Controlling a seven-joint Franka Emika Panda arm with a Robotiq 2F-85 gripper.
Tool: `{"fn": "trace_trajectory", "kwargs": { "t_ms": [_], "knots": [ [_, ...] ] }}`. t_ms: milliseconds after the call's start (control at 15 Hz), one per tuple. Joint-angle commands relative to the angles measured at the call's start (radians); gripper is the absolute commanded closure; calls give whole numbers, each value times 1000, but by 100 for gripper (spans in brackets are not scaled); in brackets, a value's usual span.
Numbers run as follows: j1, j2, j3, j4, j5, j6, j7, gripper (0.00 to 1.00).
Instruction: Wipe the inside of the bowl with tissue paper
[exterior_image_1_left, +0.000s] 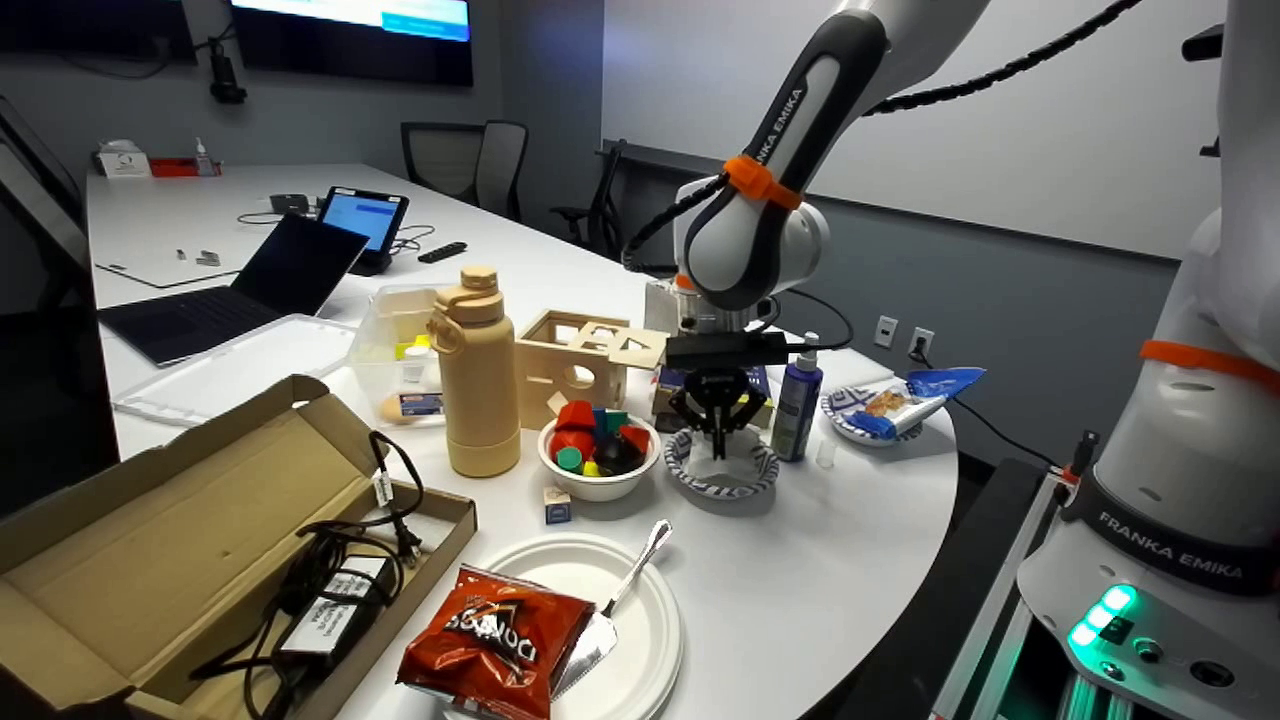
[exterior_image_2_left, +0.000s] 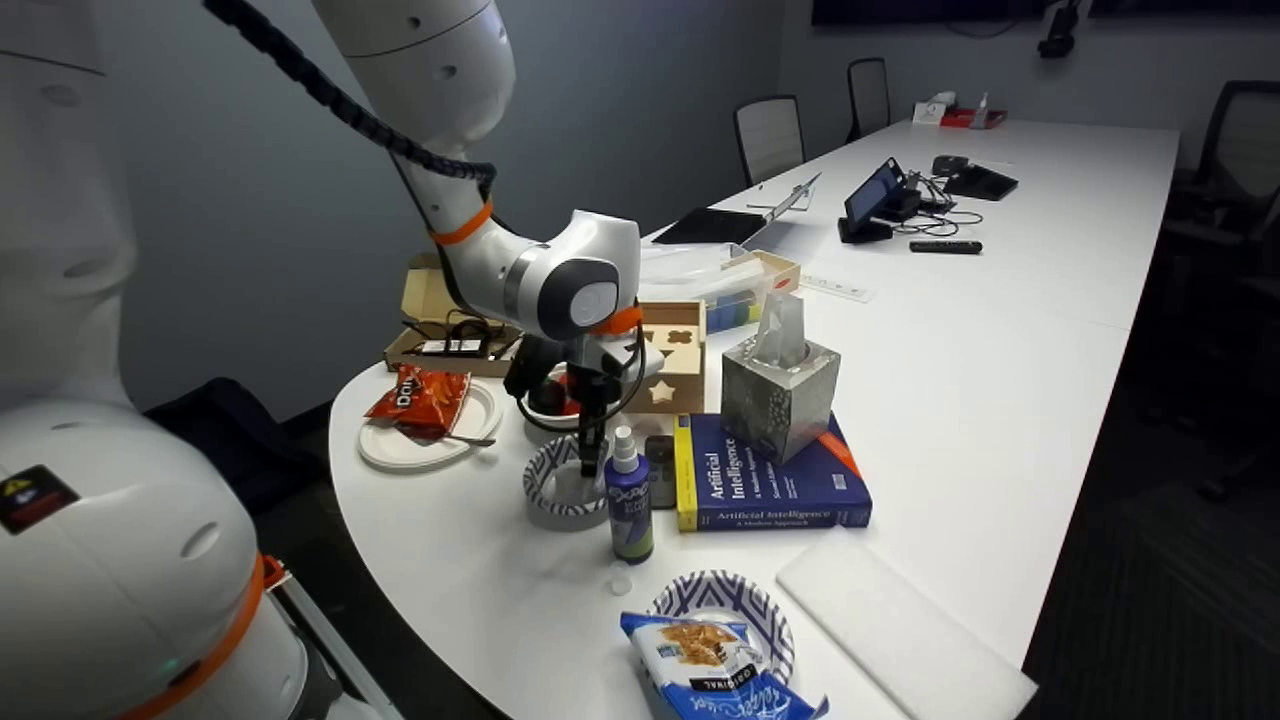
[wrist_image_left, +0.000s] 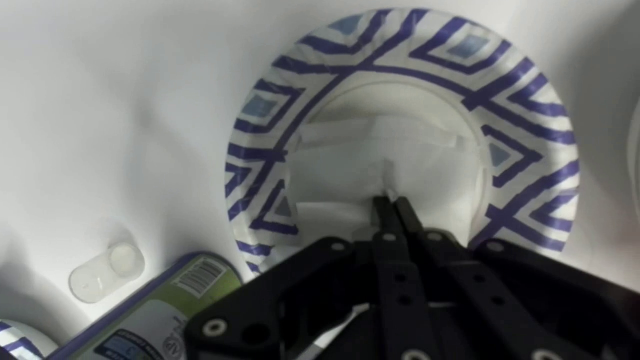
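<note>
Black and 2-fingered, the end effector (wrist_image_left: 391, 200) points down, its tips nearly together, pinching a fold of white tissue paper (wrist_image_left: 335, 170) inside a purple-patterned paper bowl (wrist_image_left: 535, 140). In an exterior view I see a purple spray bottle (exterior_image_1_left: 797, 410) just right of that bowl on the white tabletop (exterior_image_1_left: 800, 570), and a white bowl (exterior_image_1_left: 600, 488) of coloured pieces (exterior_image_1_left: 575, 430) just left.

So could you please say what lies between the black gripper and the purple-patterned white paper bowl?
In the wrist view, white tissue paper lies under the gripper, inside the bowl.
</note>
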Motion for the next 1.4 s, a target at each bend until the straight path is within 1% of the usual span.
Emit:
{"fn": "trace_trajectory", "kwargs": {
  "t_ms": [0, 200, 533, 800, 933, 1200, 1333],
  "knots": [
    [-9, -30, 24, -37, 27, 86, -49, 99],
    [-15, -32, 41, -39, 52, 102, -89, 99],
    [-44, -37, 96, -31, 165, 57, -232, 99],
    [-50, -45, 105, -30, 218, 10, -301, 99],
    [-42, -50, 89, -32, 214, -30, -290, 99],
    [-12, -56, 39, -34, 137, -98, -172, 99],
    [5, -51, 16, -33, 78, -90, -100, 99]
  ]
}}
